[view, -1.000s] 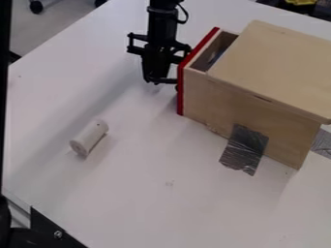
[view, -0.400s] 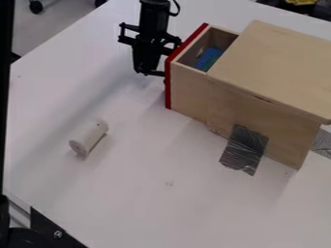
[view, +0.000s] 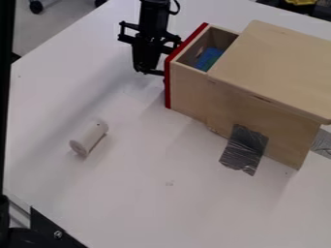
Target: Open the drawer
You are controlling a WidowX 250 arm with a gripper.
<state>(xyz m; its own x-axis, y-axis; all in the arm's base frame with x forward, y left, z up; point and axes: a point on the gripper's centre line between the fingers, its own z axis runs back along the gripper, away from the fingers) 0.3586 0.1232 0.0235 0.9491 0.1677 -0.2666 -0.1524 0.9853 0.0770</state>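
Drawer [view: 188, 92] juts out of the wooden cabinet [view: 278, 72], gripper [view: 149, 72] hangs beside its red front [view: 167, 89], presumably for pulling (can't tell if clenched or released), and silver tape [view: 244, 149] joins cabinet side to worktop [view: 136, 193], likely as an anchor.

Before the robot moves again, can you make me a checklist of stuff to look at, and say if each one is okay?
1. Drawer out of the wooden box: ok, it sticks out and its inside shows.
2. Gripper by the drawer's red front: ok, it is right beside it.
3. Gripper holding on to the drawer: cannot tell.
4. Drawer out as far as it goes: cannot tell.
5. White cylinder out of the way: ok, it lies on the table, apart from the drawer.
6. Blue thing in the drawer: ok, it is inside.
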